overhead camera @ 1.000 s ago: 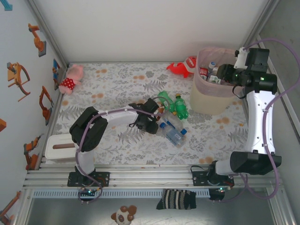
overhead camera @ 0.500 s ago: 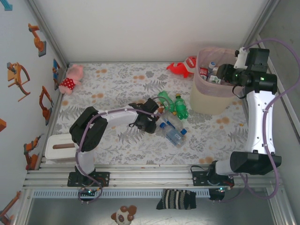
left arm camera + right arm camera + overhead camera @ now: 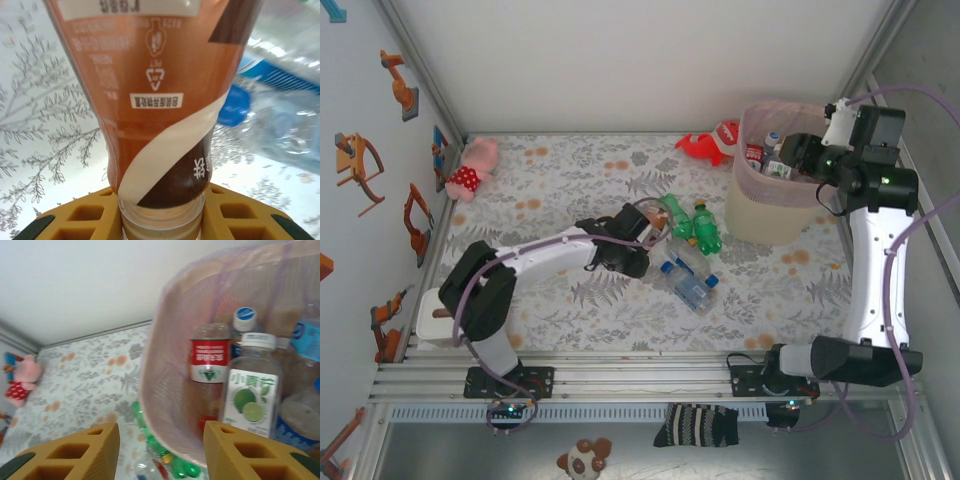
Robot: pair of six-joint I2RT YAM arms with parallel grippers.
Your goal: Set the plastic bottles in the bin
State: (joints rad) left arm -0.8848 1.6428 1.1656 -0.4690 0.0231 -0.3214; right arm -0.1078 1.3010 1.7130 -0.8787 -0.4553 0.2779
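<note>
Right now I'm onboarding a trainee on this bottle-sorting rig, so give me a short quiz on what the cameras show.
1. True or false: the left gripper is shut on a brown-labelled bottle.
2. The right gripper hangs above: A the bin, B the pink plush toy, C the white box.
3. What colour is the cap showing right of the held bottle?
Key: 1 true; 2 A; 3 blue.

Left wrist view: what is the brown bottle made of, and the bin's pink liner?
The brown bottle is probably PET plastic under a glossy printed sleeve; a recycling triangle shows on it. The pink liner looks like thin translucent plastic film, judging by its creases.
</note>
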